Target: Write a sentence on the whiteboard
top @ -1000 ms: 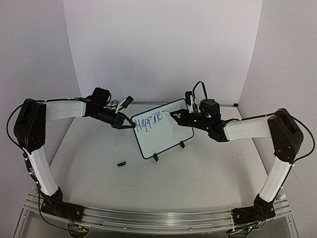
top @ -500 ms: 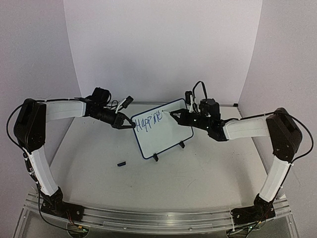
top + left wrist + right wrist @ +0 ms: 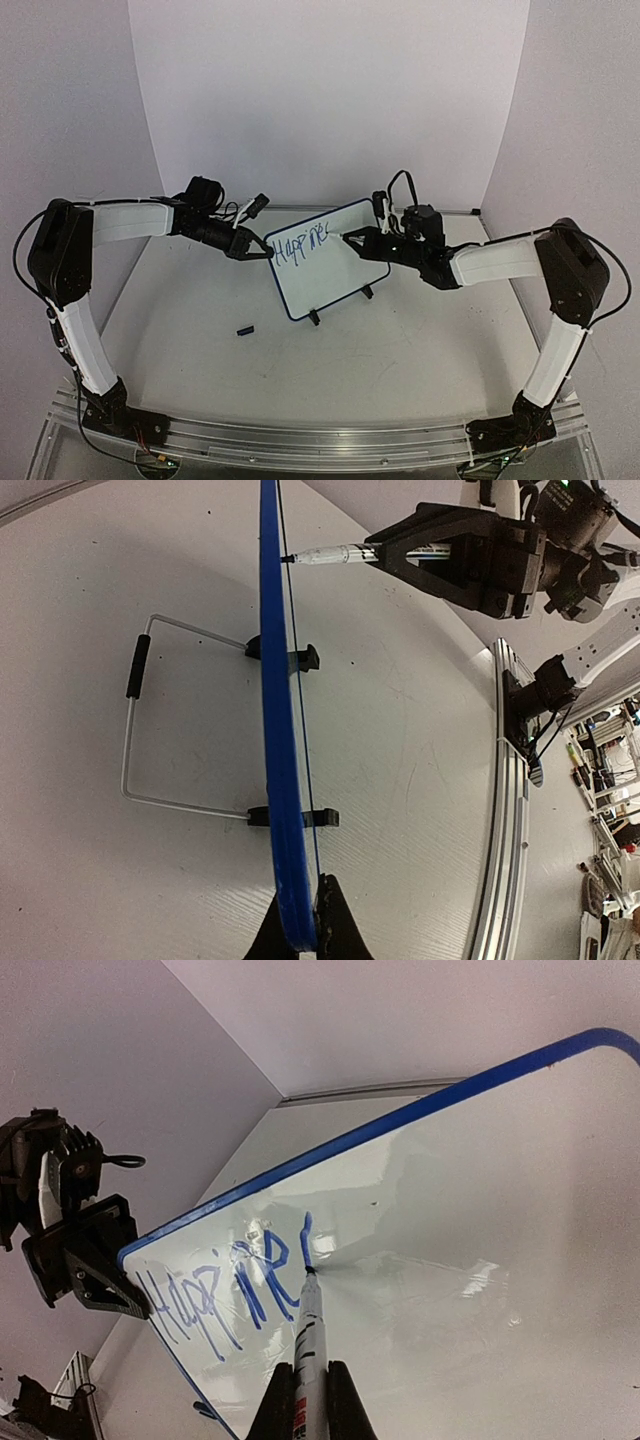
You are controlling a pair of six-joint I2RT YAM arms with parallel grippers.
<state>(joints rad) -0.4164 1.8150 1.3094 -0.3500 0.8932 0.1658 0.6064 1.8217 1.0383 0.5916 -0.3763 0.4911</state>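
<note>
A: From above, what's different from a second ago?

B: Little, but it matters. The right gripper (image 3: 365, 238) has crept toward 6 o'clock, and the sentence (image 3: 300, 243) has gained a short stroke after "Happine". The whiteboard (image 3: 330, 270) hasn't moved. It stands propped at the 12 o'clock end of the worktop (image 3: 400, 350), with a small black piece (image 3: 244, 330) lying off its 8 o'clock corner.

A: And the left gripper (image 3: 262, 250)?

B: Unchanged, clenched on the board's 10 o'clock corner. The left wrist view shows that best: the board is edge-on, a blue rim (image 3: 275, 730) running up from between the two fingers. The wire stand (image 3: 130, 730) is at 9 o'clock, and the marker (image 3: 330, 554) meets the writing face up near 12 o'clock.

A: The right wrist view?

B: The right gripper is grasping the marker, barrel pinched between both fingers at 6 o'clock, tip on the board just under the fresh stroke (image 3: 305, 1240). It looks like the start of an "s".

A: So how far along?

B: Early, I'd say. One word isn't finished, and the board is blank from 3 to 6 o'clock. The left hold needs to stay firm while the pen presses.
</note>
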